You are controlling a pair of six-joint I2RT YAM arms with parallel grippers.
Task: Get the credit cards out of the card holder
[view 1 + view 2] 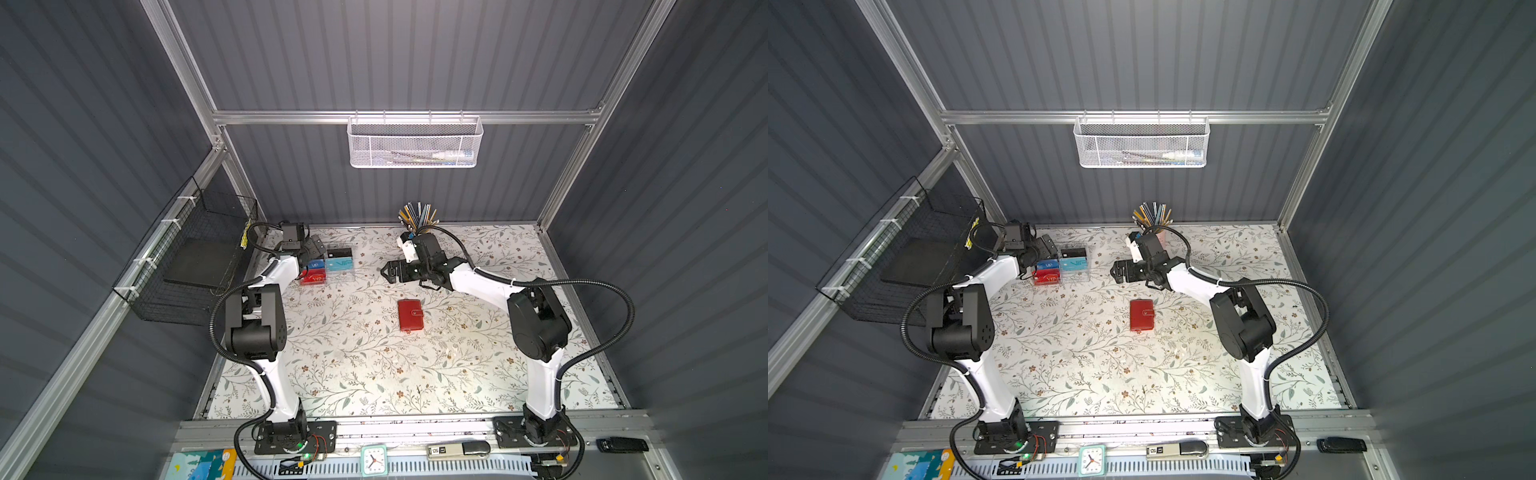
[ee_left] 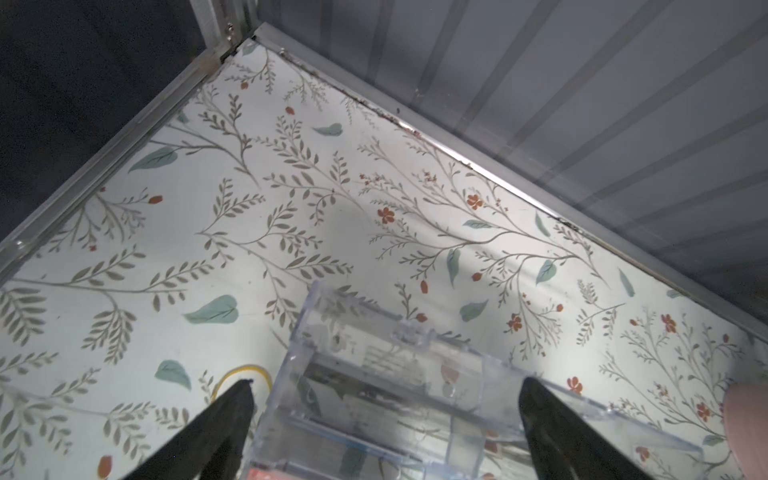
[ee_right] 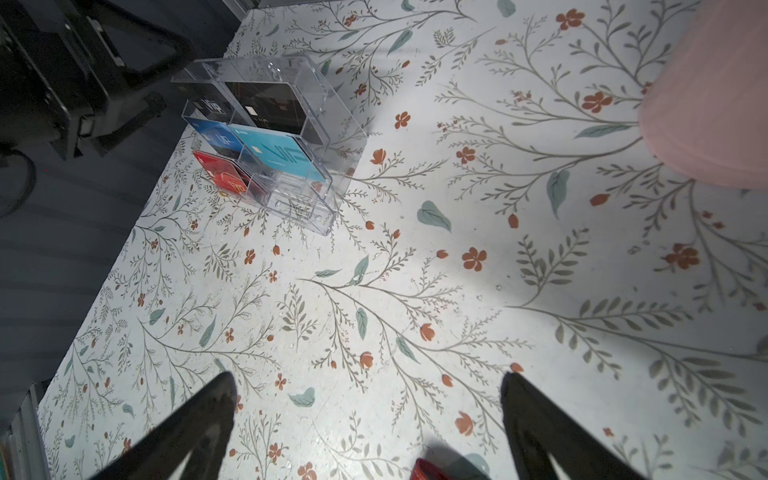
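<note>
The red card holder [image 1: 410, 316] [image 1: 1142, 316] lies shut on the floral table, snap tab fastened; one red corner of it [image 3: 428, 471] shows in the right wrist view. No credit cards show in it. A teal "VIP" card [image 1: 340, 263] [image 3: 286, 156] and a black card [image 3: 270, 104] stand in the clear compartmented box [image 1: 338, 274] [image 2: 395, 340] at the far left. My left gripper [image 1: 316, 247] [image 2: 384, 386] hangs open over that box, holding nothing. My right gripper [image 1: 386, 272] [image 3: 368, 378] is open and empty above the table, just beyond the holder.
A blue and a red card also sit in the clear box. A pink cup [image 3: 706, 91] of pencils [image 1: 417, 216] stands at the back. A black wire basket [image 1: 195, 257] hangs on the left wall, a white mesh basket [image 1: 415, 143] on the back rail.
</note>
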